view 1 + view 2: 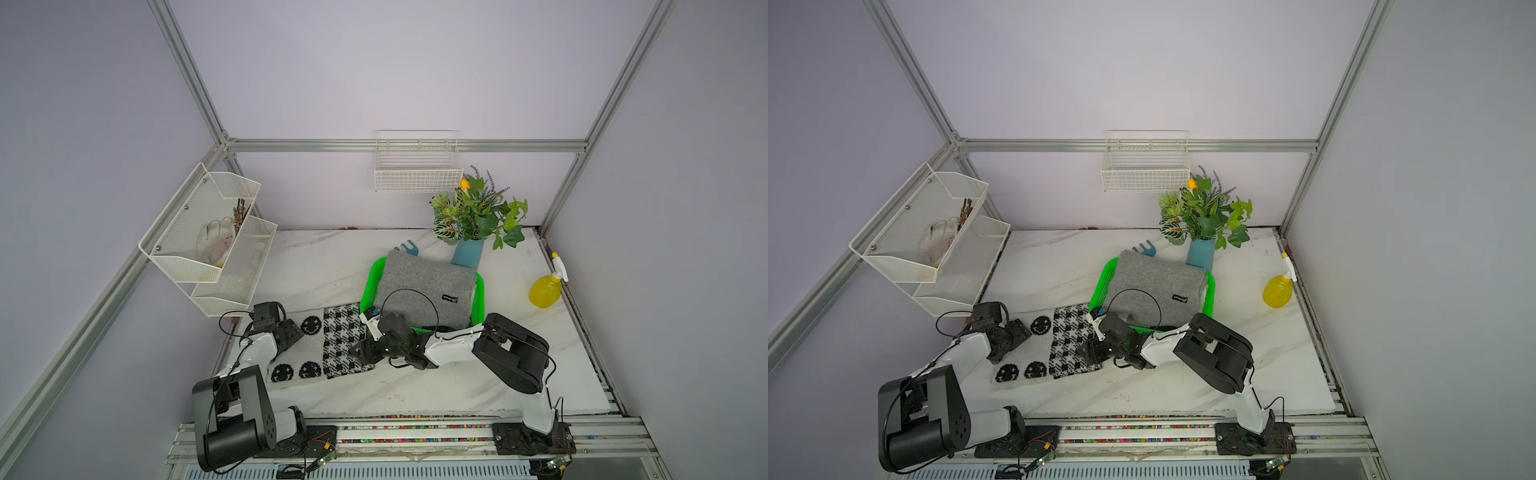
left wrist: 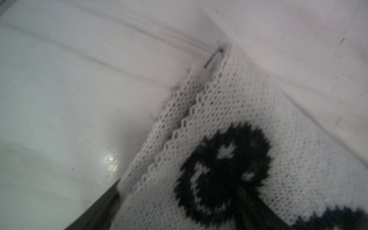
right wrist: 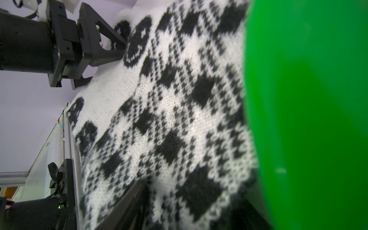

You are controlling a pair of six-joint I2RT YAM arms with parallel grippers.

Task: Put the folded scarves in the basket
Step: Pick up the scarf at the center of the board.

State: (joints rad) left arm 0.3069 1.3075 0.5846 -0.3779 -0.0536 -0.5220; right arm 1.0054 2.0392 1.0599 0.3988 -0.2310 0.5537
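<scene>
Marble-patterned tabletop point(image 1: 415, 395) inside a lilac-walled frame, shown in a top view. One green basket point(image 1: 366, 291) stands mid-table, largely filled by one folded grey cloth point(image 1: 424, 286). One folded scarf point(image 1: 332, 345), black-and-white knit, lies flat on the table just in front of the basket, its far right corner at the basket's near left corner. Its long axis runs side to side between the two arms. The left gripper point(image 1: 293, 334) sits at the scarf's left end, jaws standing apart. The right gripper point(image 1: 361, 351) sits at the right end; it does not yet pinch the knit. The basket lies beyond and rightward, so the right arm is judged nearer. One vase point(image 1: 467, 251), one spray bottle point(image 1: 545, 289) and one small rake point(image 1: 409, 249) stand apart.
</scene>
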